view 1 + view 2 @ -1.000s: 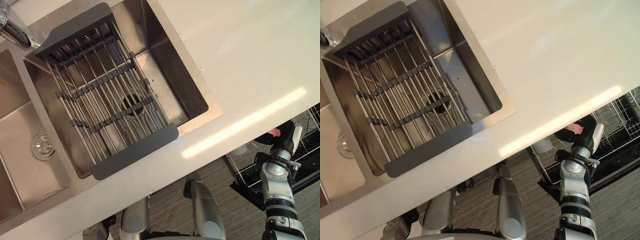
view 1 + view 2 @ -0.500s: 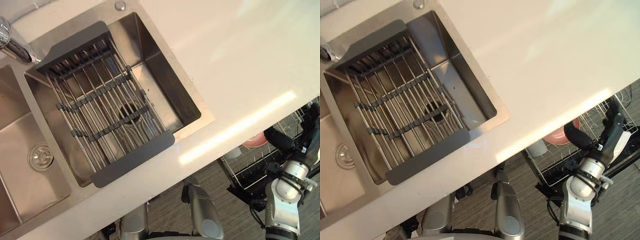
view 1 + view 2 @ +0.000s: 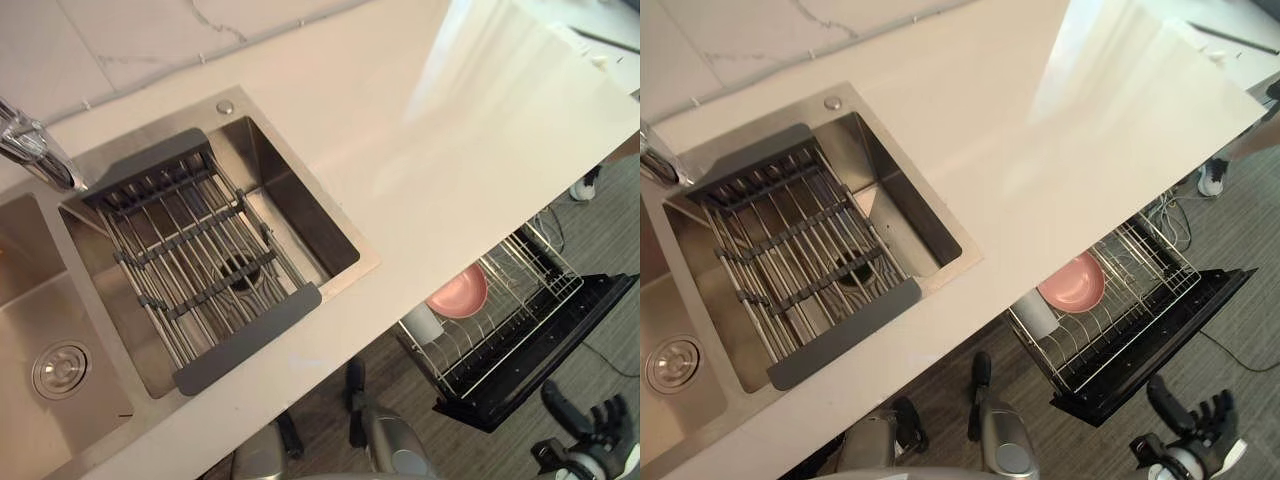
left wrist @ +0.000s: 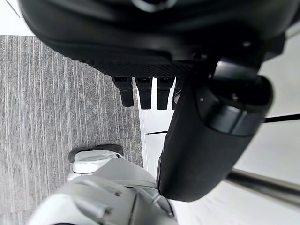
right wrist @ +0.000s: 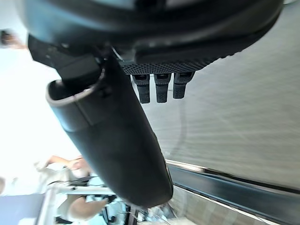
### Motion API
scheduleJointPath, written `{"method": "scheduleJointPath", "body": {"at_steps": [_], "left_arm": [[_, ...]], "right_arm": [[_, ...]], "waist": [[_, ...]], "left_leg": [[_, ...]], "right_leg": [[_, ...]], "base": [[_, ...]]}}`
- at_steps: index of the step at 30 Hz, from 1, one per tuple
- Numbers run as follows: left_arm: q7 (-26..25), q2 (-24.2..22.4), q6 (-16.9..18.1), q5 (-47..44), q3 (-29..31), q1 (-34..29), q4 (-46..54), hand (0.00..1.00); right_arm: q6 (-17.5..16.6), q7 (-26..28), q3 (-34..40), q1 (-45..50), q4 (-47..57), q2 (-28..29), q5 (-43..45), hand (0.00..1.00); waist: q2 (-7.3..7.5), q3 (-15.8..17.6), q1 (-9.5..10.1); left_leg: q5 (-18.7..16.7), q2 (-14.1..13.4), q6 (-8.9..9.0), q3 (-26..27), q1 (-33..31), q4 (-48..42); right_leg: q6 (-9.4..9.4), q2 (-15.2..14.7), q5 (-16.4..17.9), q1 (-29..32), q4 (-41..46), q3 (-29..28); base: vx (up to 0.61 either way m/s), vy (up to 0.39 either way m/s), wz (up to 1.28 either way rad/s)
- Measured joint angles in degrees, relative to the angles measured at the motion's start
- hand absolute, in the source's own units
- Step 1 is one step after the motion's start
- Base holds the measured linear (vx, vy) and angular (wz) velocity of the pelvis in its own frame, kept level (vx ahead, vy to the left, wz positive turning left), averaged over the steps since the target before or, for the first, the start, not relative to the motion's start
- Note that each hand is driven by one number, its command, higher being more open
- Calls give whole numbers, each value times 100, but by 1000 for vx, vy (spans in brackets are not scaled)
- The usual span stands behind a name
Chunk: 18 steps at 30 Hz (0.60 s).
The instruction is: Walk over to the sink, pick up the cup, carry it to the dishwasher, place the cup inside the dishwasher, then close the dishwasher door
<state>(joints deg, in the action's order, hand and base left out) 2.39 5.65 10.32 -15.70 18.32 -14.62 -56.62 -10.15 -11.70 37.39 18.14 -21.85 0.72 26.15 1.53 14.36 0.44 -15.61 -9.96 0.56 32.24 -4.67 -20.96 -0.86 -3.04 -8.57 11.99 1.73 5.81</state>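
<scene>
Withdrawing right robot hand [image 3: 1193, 428] from rack [image 3: 1140, 268], fingers spread, empty; cup [image 3: 1033, 312] sits in rack beside pink bowl [image 3: 1072, 283]

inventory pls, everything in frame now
Glossy countertop: 1, white, across view.
Steel double sink: 1, silver, countertop's left.
Roll-up drying rack: 1, grey, over right basin.
Tap: 1, chrome, sink's left edge.
Open dishwasher door: 1, black, below countertop.
Wire dish rack: 1, silver, above door.
Round bowl: 1, pink, in dish rack.
Cup: 1, white, beside bowl.
Person: 1, light top, background.
Right hand: 1, dark, open, near door.
Left hand: 1, dark, open, above floor.
</scene>
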Motion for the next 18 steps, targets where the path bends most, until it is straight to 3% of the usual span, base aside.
{"method": "scheduleJointPath", "body": {"at_steps": [10, 14, 18], "left_arm": [[-1, 8, -83, 108, -150, 30, 7, 90], [-1, 27, -97, 41, -318, 142, 41, 90], [0, 104, -115, -16, -542, 384, 79, 90]], "right_arm": [[275, 2006, -5, -658, -768, -352, 1026, 90], [380, 2566, -178, -744, -769, -765, 1441, 90], [463, 2937, -382, -864, -678, -917, 1845, 90]], "waist": [[-183, -50, 42], [-300, 34, 46], [-328, 159, 128]], "left_leg": [[19, 16, -15, 90, -136, -67], [72, 80, -74, 40, -346, -99], [237, 218, -151, -98, -424, 105]], "right_leg": [[11, -77, 61, 310, 271, 79], [8, -164, 35, 519, 318, 168], [19, -324, 24, 521, 246, 523]], "base": [[-7, 1, -6], [-16, 0, 3], [-61, -13, 22]]}}
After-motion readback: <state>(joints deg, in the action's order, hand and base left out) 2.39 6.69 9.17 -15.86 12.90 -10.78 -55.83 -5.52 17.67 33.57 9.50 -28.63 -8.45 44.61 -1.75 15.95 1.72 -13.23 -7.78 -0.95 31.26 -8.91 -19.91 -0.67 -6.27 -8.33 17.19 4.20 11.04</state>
